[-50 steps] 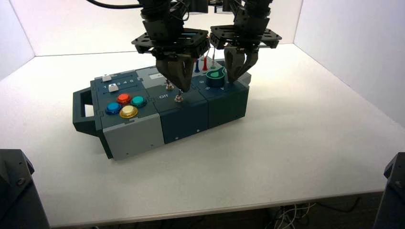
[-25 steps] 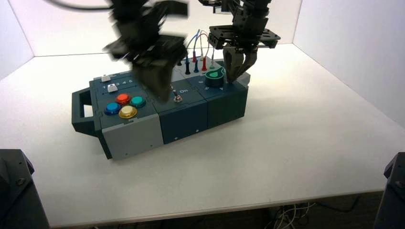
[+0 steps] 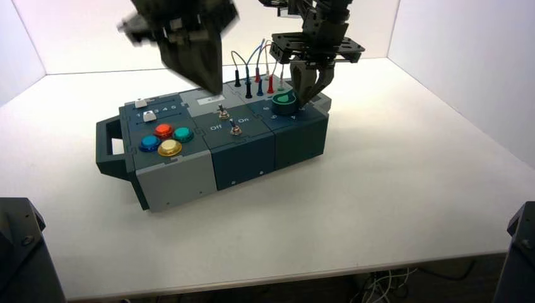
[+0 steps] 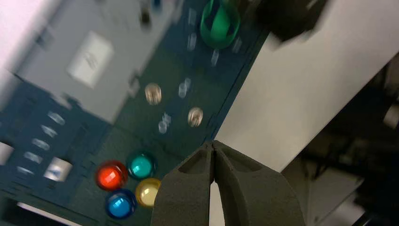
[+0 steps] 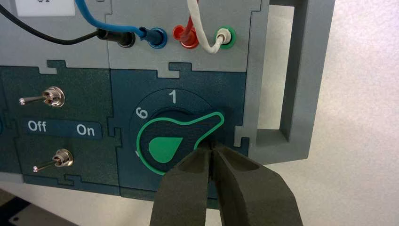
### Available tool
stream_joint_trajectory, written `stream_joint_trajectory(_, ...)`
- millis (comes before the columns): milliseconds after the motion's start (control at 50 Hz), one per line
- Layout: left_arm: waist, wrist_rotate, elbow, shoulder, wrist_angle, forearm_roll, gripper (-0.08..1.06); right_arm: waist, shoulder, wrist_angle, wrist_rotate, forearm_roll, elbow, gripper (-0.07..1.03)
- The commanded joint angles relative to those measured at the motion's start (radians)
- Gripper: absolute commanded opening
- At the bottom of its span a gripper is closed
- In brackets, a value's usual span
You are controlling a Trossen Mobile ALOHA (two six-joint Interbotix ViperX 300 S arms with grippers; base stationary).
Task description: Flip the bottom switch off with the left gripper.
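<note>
Two metal toggle switches to check; the task concerns the bottom switch [image 5: 61, 159], set on the dark green panel near the box's front edge. Right wrist view: its lever leans to the "Off" lettering [image 5: 36, 125]. The top switch [image 5: 54, 97] leans the same way. Judgement: the flip is done; all that seems left is to withdraw the left arm fully.

Left gripper [image 3: 212, 90]: over the box, apart from both switches, fingers closed with nothing between them. Right gripper [image 5: 210, 145]: turning the green-edged knob [image 5: 164, 146], fingers also closed.

Comparison of views: the high view gives the left gripper's place above the box [image 3: 246, 161], which the right wrist view lacks. The left wrist view shows the closed tips of the left gripper plainly, but its blur hides which way either lever leans. Only the right wrist view settles that.
</note>
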Motion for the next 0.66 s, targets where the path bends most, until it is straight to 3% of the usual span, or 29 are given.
stream_joint_trajectory(20, 0.026, -0.003, -0.034, -0.123, -0.014, 0.000, -0.03, -0.002, -0.043, 0.002, -0.002, -0.005, -0.011, -0.02)
stream_joint_trajectory(340, 0.140, -0.005, 0.023, -0.321, -0.002, 0.002, -0.03, -0.002, -0.225, 0.035, -0.003, -0.008, -0.061, -0.02)
stream_joint_trajectory(660, 0.147, -0.005, 0.040, -0.380, 0.015, 0.003, -0.03, 0.009, -0.330, 0.095, -0.012, -0.009, -0.123, -0.02)
